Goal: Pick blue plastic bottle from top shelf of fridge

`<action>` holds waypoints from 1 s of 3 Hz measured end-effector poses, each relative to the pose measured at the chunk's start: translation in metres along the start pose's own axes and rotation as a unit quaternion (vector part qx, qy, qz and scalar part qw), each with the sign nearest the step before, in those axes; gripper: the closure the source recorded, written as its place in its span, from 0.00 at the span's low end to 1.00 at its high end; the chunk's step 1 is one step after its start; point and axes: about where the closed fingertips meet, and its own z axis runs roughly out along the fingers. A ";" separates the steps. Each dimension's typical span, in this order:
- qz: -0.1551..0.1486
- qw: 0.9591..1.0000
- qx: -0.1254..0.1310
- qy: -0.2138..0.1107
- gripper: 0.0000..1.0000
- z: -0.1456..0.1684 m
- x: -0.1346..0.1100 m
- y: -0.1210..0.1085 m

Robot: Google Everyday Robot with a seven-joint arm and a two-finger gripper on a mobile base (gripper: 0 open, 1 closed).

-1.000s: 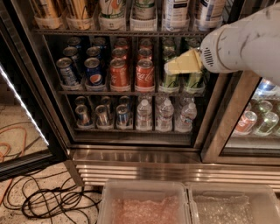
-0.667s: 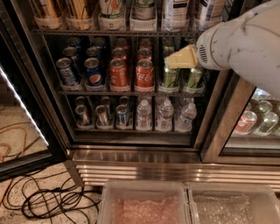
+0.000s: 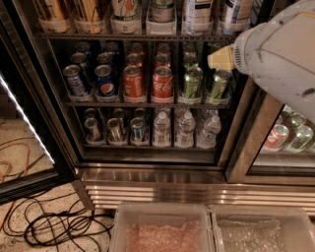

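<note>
The fridge [image 3: 147,170] stands open with its dark interior and steel base in view. The top shelf [image 3: 133,36] runs along the top edge and carries tall drinks in plastic holders, cut off by the frame. At its right end stands a bottle with a white-and-blue label [image 3: 234,14], apparently the blue plastic bottle; only its lower part shows. Left of it is a white bottle with a dark label [image 3: 198,14]. My gripper [image 3: 219,58] is the yellowish tip of the white arm [image 3: 280,54]. It hangs in front of the middle rack, just below the top shelf's right end.
The middle rack holds soda cans [image 3: 162,81]. The lower rack holds cans and small water bottles [image 3: 184,129]. The open door's lit edge [image 3: 24,123] is at left. Cables [image 3: 54,224] lie on the floor. Two plastic bins [image 3: 162,229] sit in front. More cans [image 3: 288,135] show at right.
My gripper and arm have moved to the right and upward, closer to the right end of the top shelf. The drinks have not moved.
</note>
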 end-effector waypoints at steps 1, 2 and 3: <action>0.086 0.996 0.021 0.008 0.21 0.004 0.004 -0.017; 0.161 0.987 0.013 0.001 0.03 0.006 0.002 -0.021; 0.170 0.985 0.012 0.000 0.00 0.005 0.001 -0.021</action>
